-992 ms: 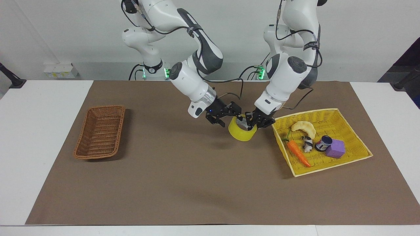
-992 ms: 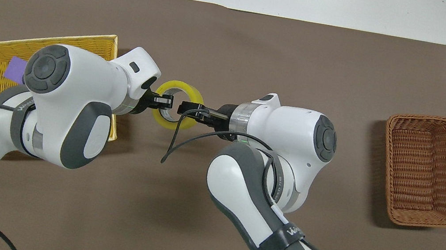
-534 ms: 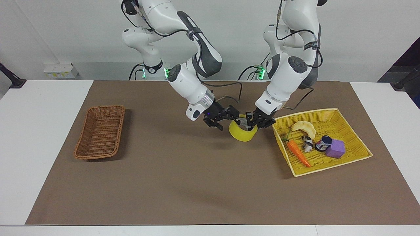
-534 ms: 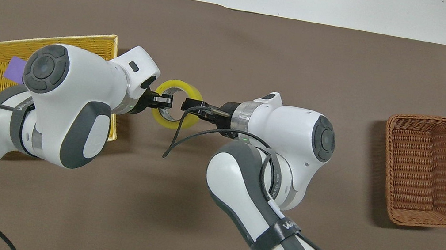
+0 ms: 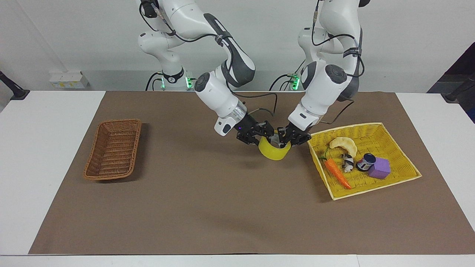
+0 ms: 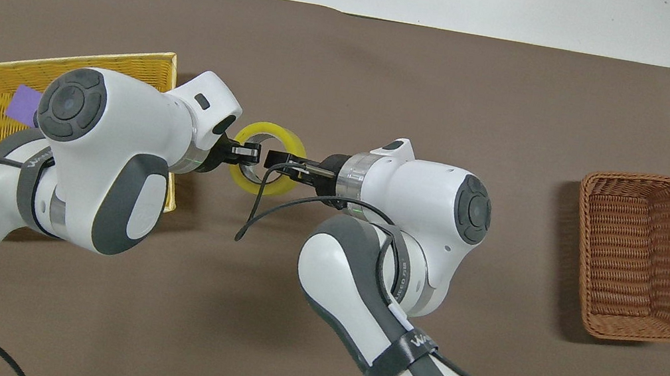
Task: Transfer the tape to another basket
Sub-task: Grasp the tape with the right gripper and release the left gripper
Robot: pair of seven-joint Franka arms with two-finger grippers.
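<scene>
The wide roll of translucent yellow packing tape is held above the brown mat, beside the yellow woven tray. Its rim is pinched by the left gripper; the right gripper is parted around the other rim. The oblong brown wicker basket lies well apart.

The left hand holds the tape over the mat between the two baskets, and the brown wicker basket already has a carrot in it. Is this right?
Not quite. The facing view shows the brown wicker basket holding nothing; the carrot lies in the yellow tray. The left hand does hold the tape over the mat between them.
</scene>
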